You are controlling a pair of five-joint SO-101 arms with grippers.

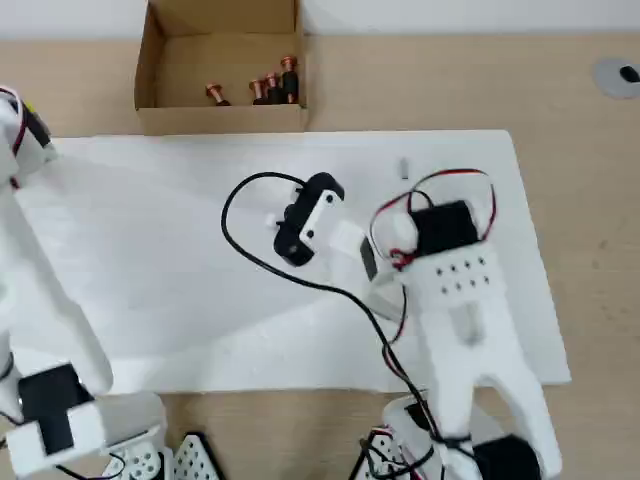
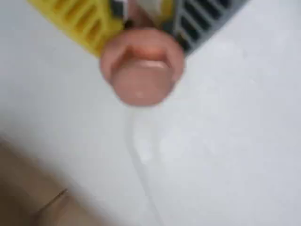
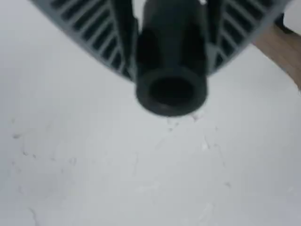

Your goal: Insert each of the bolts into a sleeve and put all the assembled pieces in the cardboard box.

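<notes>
In the left wrist view my left gripper (image 2: 141,23), with one yellow and one dark finger, is shut on a copper bolt (image 2: 141,70) whose round end faces the camera above the white mat. My right gripper (image 3: 171,28) is shut on a black sleeve (image 3: 171,89), hollow end toward the camera. In the high view the right gripper (image 1: 302,222) hangs over the middle of the mat, and the left gripper (image 1: 22,130) sits at the mat's far left edge. The cardboard box (image 1: 150,70) at the back holds several assembled copper-and-black pieces (image 1: 270,88).
A white foam mat (image 1: 180,260) covers most of the wooden table. A black cable (image 1: 235,235) loops over the mat beside the right gripper. A grey disc (image 1: 615,75) lies at the back right. Both arm bases stand along the front edge.
</notes>
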